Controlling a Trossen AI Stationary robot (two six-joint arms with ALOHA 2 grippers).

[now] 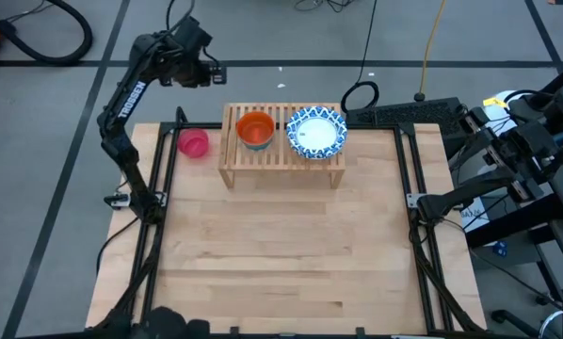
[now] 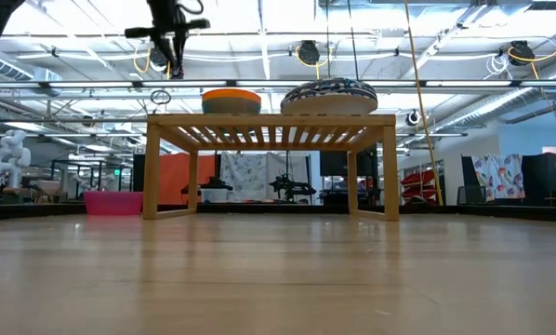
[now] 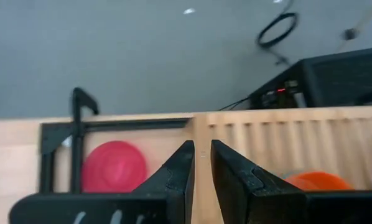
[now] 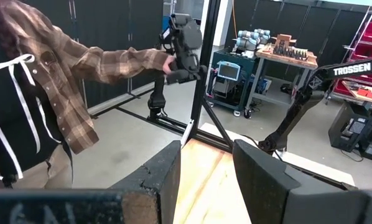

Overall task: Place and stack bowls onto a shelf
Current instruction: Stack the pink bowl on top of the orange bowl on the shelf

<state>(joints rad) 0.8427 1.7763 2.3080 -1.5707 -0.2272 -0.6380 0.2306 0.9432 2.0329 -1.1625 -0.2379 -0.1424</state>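
Risk lies with the left gripper (image 3: 200,163), jaws narrowly apart and empty above the counter's far-left corner: descending so, they could knock the small pink bowl (image 1: 194,142) against the light-wood slatted shelf (image 1: 281,162), while the right gripper (image 4: 206,168) waits wide off the counter's right edge.

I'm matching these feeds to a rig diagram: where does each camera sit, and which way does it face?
High: overhead, straight down on the slatted light-wood shelf; both arms show.
Low: table height, level under the shelf.
Left wrist: above the table's far edge, past the left gripper to the plain pink bowl.
Right wrist: off-table, past the open right gripper at a person.
Shared: the orange-red bowl.
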